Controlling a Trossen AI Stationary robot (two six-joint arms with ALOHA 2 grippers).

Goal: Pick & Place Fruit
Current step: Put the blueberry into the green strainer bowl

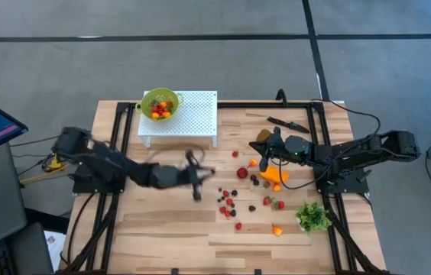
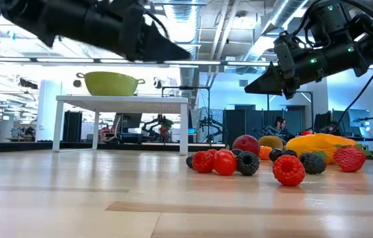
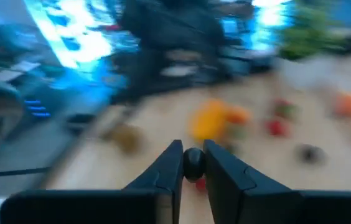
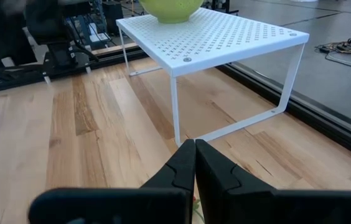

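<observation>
Small red and dark berries [image 1: 229,205] lie scattered on the wooden table, beside an elongated orange fruit [image 1: 275,175] and a brownish oval fruit [image 1: 262,135]. In the low view the berries [image 2: 225,162] sit in a cluster in front of the orange fruit [image 2: 319,144]. My left gripper [image 1: 195,177] hovers left of the berries, well above the table, shut on a small dark berry [image 3: 193,163]. My right gripper [image 1: 257,155] waits shut above the orange fruit; its closed fingers [image 4: 194,149] face the white rack. A green bowl [image 1: 160,104] with a few fruit pieces stands on that rack [image 1: 192,114]. My left gripper pinches the small dark berry [image 3: 193,167] between its two fingertips. The fingers [image 3: 170,163] run nearly level, well above the table, so the berry is lifted clear.
A green leafy bunch [image 1: 313,216] lies at the near right. A black knife [image 1: 286,122] lies at the far right. The white rack stands on thin legs [image 4: 175,109] at the far middle, with bare wood between it and the berries.
</observation>
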